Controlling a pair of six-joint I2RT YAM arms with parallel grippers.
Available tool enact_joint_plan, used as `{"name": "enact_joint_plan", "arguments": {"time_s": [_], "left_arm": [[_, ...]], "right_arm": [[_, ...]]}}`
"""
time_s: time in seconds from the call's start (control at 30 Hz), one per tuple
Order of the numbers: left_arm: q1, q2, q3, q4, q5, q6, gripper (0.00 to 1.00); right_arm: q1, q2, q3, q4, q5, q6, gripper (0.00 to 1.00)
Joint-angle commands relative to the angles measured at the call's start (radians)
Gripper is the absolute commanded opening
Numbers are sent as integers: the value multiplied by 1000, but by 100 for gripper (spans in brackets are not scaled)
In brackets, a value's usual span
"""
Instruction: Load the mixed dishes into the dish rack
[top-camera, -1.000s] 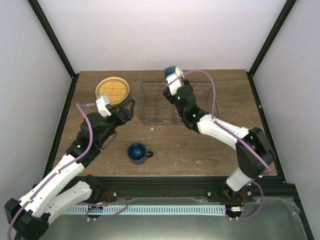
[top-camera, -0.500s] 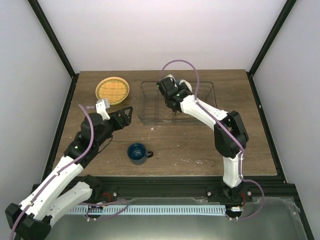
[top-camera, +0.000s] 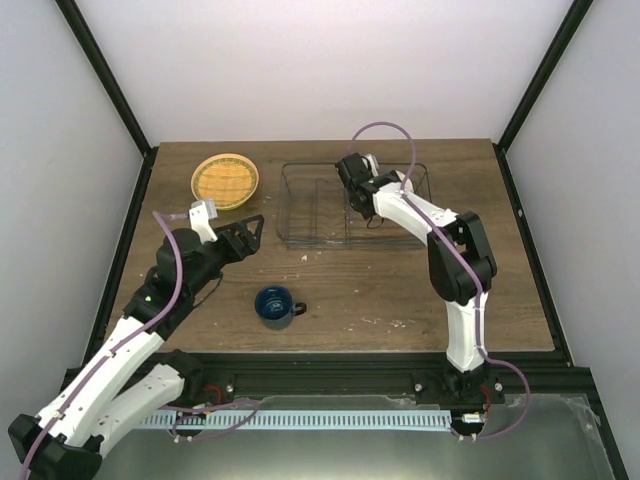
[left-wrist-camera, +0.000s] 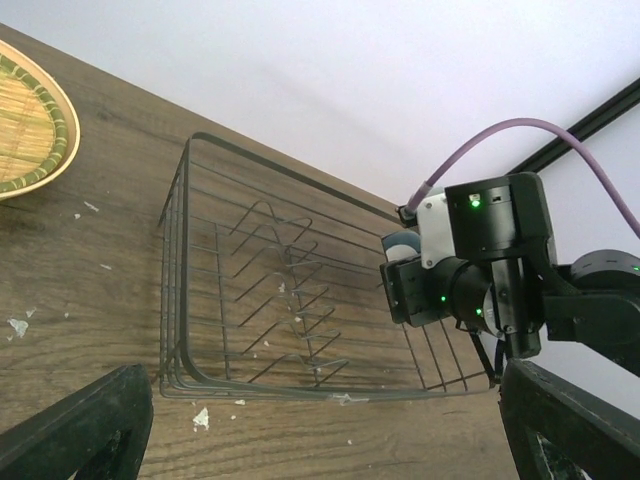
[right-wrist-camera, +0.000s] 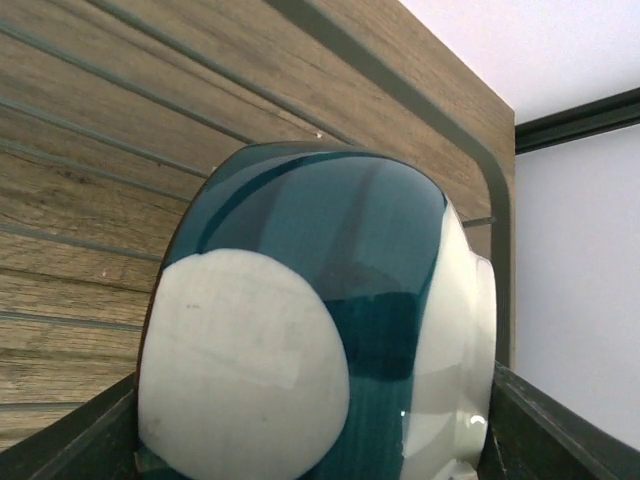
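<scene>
The left fingers are held wide apart, empty, above the tabletop near the yellow-orange plate and dark blue mug, both set outside the rack. The blue-and-white cup is gripped by the right fingers over the dish rack, right rear section.

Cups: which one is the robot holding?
The blue-and-white cup, clamped in the right gripper at the dish rack. The dark blue mug stands alone, untouched.
</scene>
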Motion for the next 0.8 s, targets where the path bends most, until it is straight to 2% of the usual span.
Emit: {"name": "enact_joint_plan", "arguments": {"time_s": [0.0,0.2,0.67,0.77], "left_arm": [[6,4,-12,3,15,13,96],[8,27,-21,20,32,9,96],[7,56,-24,41,46,-7,96],[7,59,-27,40,46,-9,96]], "right_arm": [[-12,18,5,43,44,-15,9],[-22,55,0,49,40,-37,14],[-70,80,-65,141,88,-120,10],[-70,86,-64,138,81,-121,15]]}}
